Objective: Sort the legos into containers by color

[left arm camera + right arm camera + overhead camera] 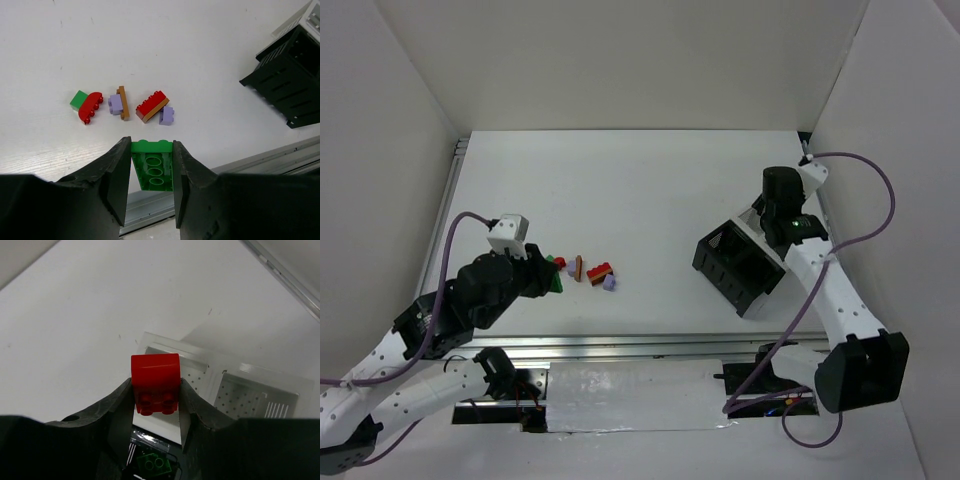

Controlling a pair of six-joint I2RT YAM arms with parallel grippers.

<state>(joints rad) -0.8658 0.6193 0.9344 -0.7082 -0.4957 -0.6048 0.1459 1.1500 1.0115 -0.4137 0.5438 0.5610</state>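
My left gripper is shut on a green lego and holds it just near of the loose pile; it shows in the top view too. The pile holds a small green lego, a curved red one, two lavender ones, a thin brown-orange one and a red brick. My right gripper is shut on a red lego above the containers. Two white-walled cells lie beyond it. A green lego lies in a black cell below.
White walls enclose the table on the left, back and right. A metal rail runs along the near edge, with a foil-covered strip in front of it. The right arm's purple cable loops near the right wall.
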